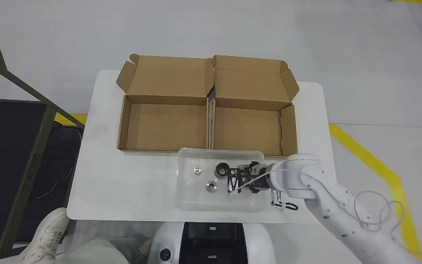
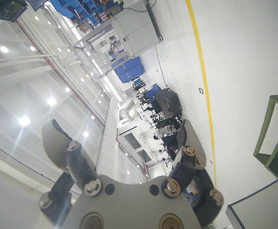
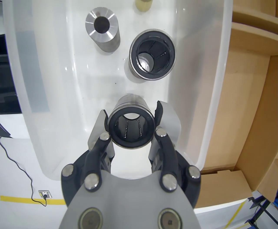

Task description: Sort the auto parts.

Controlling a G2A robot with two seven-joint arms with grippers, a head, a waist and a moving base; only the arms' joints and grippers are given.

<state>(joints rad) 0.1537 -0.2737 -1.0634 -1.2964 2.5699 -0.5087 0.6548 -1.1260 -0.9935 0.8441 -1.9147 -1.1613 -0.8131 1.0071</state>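
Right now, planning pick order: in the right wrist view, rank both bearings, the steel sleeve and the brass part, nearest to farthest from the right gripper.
1. Near bearing, inside the right gripper.
2. Far bearing, just beyond, on the boxes' side.
3. Steel sleeve, farther, on the side away from the boxes.
4. Brass part, at the tray's far end.

Overhead and close right-wrist views share the clear bin (image 1: 188,195).

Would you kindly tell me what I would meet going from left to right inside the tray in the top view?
Brass part → steel cylinder → bearing → right gripper, closed around a second bearing.
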